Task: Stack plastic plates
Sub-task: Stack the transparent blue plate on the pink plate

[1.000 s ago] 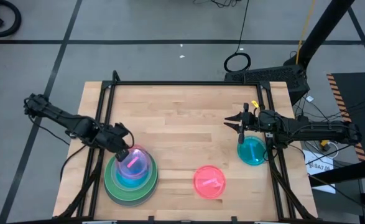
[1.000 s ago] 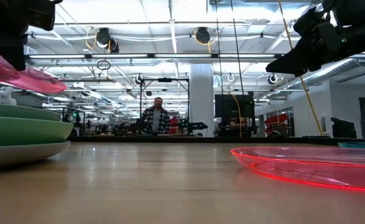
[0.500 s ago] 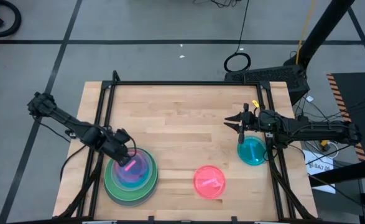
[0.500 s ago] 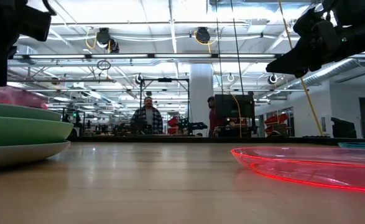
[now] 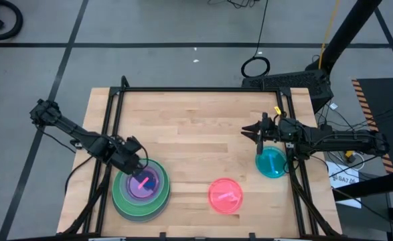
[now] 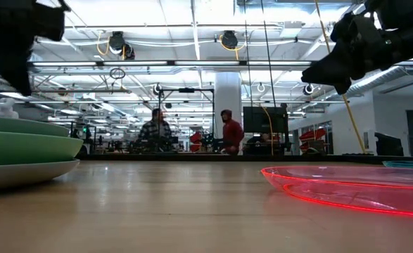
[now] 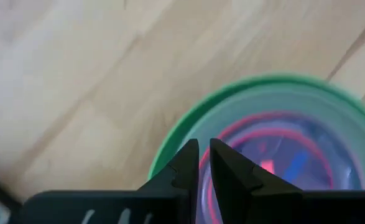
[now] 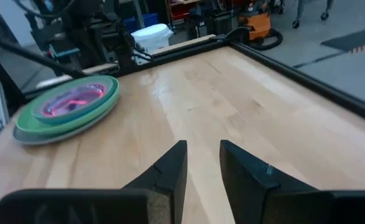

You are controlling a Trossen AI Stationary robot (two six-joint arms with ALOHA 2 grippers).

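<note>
Plates stack [image 5: 141, 189] sits at near-left corner of table [image 5: 196, 127]: grey on bottom, green on it, blue and a small pink plate [image 5: 143, 182] nested on top. Low view shows only the stack's edge, green rims over pale bottom plate [image 6: 23, 172]. Left gripper [image 5: 134, 163] hovers just over the stack's far-left rim; left wrist view shows fingers [image 7: 185, 168] nearly together, narrow gap, nothing between them, pink plate [image 7: 275, 155] below. Loose pink plate [image 5: 225, 195] lies flat near the table's front, center-right, apart from the stack. Teal plate [image 5: 272, 163] lies by the right edge. Right gripper [image 5: 251, 132] hovers above the table just beside the teal plate, fingers [image 8: 173, 168] a little apart, empty. Two people [image 6: 224, 133] stand far off in the room.
</note>
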